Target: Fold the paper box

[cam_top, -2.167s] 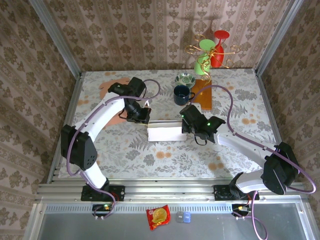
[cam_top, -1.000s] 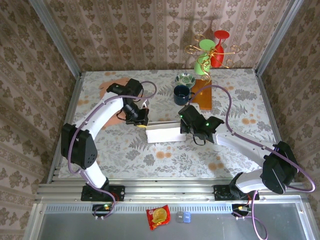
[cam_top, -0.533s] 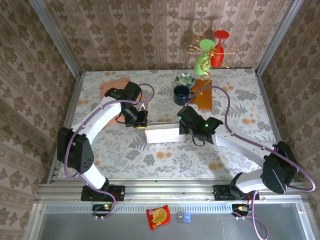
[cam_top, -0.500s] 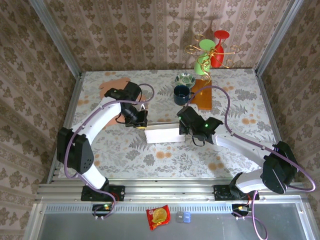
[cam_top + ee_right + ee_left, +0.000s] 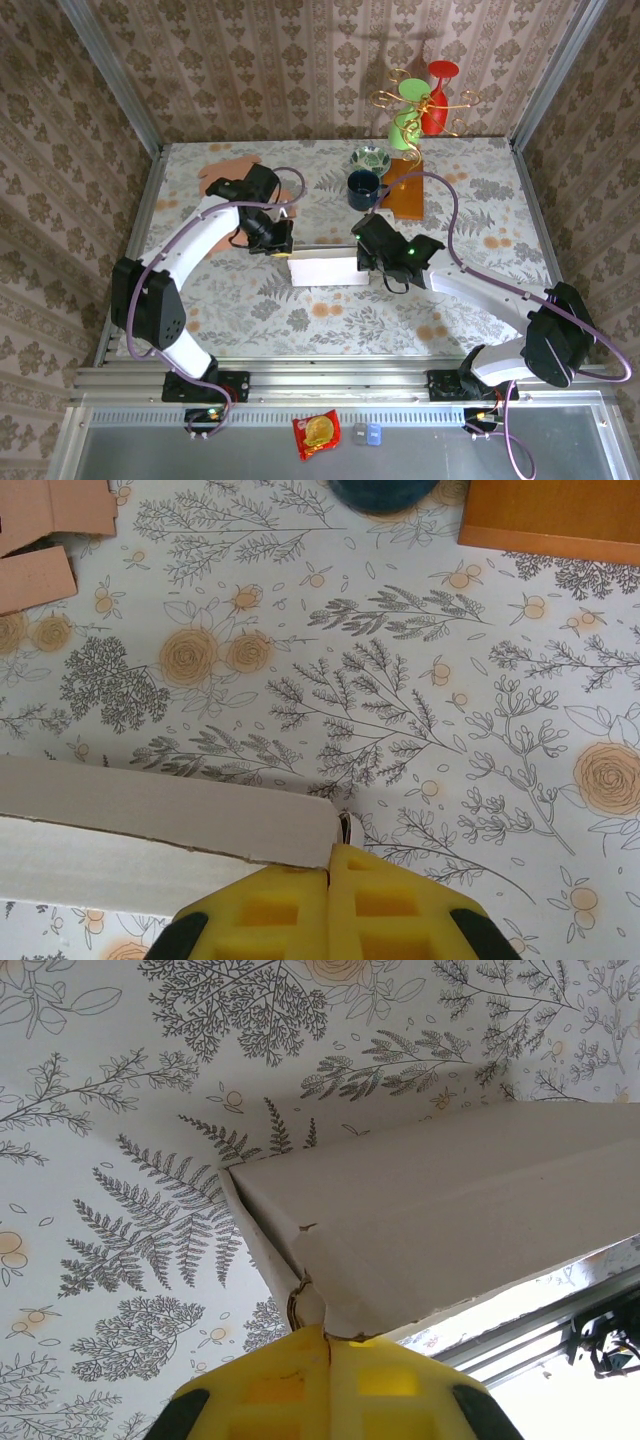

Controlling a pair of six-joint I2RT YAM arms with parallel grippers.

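My left jaws are closed on the torn corner flap at the left end of the paper box, which lies in the middle of the floral bench; my right jaws are pinched shut on its right end edge. The box is plain white card; the print on the red packet near my bases is too small to read.

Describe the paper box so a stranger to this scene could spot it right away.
On the floral table, look near the middle, on the near side of the dark blue mug. The paper box lies there, its ends pinched by the left gripper and right gripper. Unlike the brown cardboard pieces far left, it is long, plain and white.
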